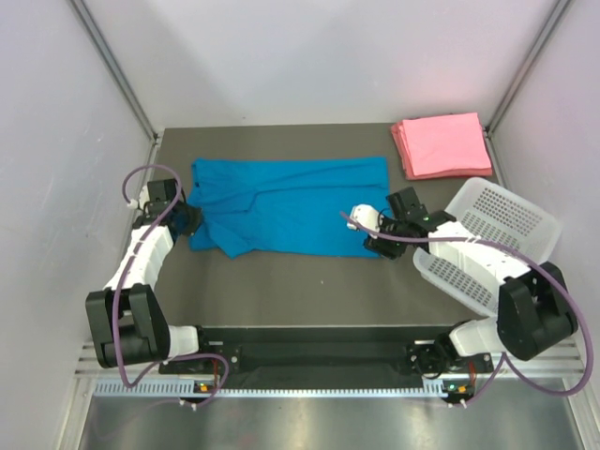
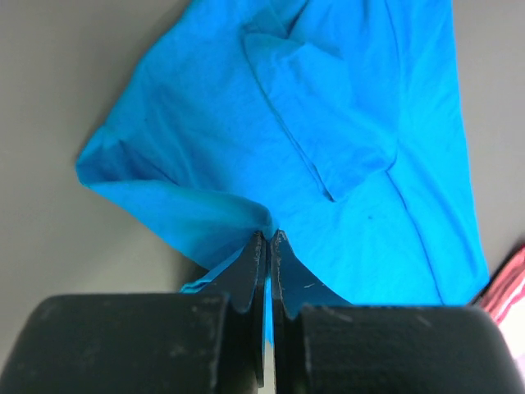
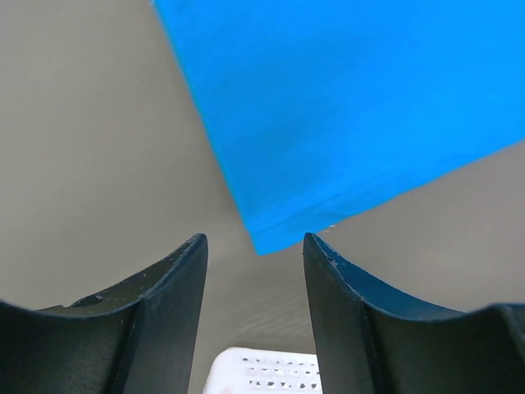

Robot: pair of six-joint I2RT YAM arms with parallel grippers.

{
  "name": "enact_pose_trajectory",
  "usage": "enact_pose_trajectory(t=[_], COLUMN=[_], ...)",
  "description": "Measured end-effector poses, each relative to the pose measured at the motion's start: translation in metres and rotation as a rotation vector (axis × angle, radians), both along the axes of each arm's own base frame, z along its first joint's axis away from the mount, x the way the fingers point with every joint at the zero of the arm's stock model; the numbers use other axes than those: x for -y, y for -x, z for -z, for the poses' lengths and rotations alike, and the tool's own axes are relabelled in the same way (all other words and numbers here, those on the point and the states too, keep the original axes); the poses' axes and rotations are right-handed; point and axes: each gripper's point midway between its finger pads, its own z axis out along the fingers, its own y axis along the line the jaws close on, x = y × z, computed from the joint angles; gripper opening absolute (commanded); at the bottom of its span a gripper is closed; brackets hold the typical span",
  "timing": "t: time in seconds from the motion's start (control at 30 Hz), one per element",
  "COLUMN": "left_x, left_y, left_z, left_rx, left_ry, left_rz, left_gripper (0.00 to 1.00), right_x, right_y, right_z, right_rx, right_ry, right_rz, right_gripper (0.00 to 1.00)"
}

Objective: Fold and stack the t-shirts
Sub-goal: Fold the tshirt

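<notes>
near edge: we see both arm bases bolted side by side, left arm [image 1: 141, 258] running up the left side, right arm [image 1: 473, 251] bending in from the right across the front of the white perforated plastic basket [image 1: 511, 217]

left fingers [image 2: 248, 283] pressed together, pinching a raised fold at the edge of the bright blue cloth t-shirt [image 1: 300, 211]; cloth peaks right at the tips and a sliver of blue shows between them. from above, that grip sits at the shirt's left end

right fingers [image 3: 176, 287] spread apart, gripping nothing. the shirt's near-right corner points into the gap, just past the tips; we can't tell whether the tips touch the cloth

shirt lies in the middle of the dark grey tabletop [image 1: 309, 291], long axis left to right, mostly flat. right half smooth, left half rumpled, with one sleeve folded over onto the body and creases running toward the pinched edge

basket sits at the right edge of the tabletop, tilted, open side facing up toward the top camera, just beside the shirt's right end; we can't tell if they touch

far right corner: stack of pink folded t-shirts [image 1: 441, 145], flat rectangles, edges roughly aligned, only a narrow gap from the blue shirt, near the basket's far rim
</notes>
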Motion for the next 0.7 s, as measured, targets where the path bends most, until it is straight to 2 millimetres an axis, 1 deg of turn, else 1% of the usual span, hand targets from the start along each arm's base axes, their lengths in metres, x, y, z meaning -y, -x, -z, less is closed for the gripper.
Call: enact_pose_trajectory(t=[0.13,0.27,0.33,0.47,0.7], left_x=[0.004,0.005,0.006,0.007,0.007], left_y=[-0.003,-0.007,-0.009,-0.011,-0.012], left_z=[0.000,0.002,0.001,-0.001,-0.002], left_rx=[0.006,0.003,0.007,0.018,0.021], left_ry=[0.016,0.027,0.031,0.035,0.034], left_rz=[0.014,0.023,0.027,0.031,0.030], left_gripper=[0.00,0.00,0.00,0.00,0.00], right_x=[0.005,0.013,0.017,0.025,0.028], right_y=[0.011,0.017,0.018,0.010,-0.015], right_z=[0.022,0.043,0.050,0.058,0.056], right_rx=[-0.052,-0.090,-0.091,-0.043,0.065], right_ry=[0.060,0.118,0.140,0.189,0.233], right_rz=[-0.091,-0.124,-0.130,-0.122,-0.082], right_gripper=[0.50,0.48,0.47,0.45,0.39])
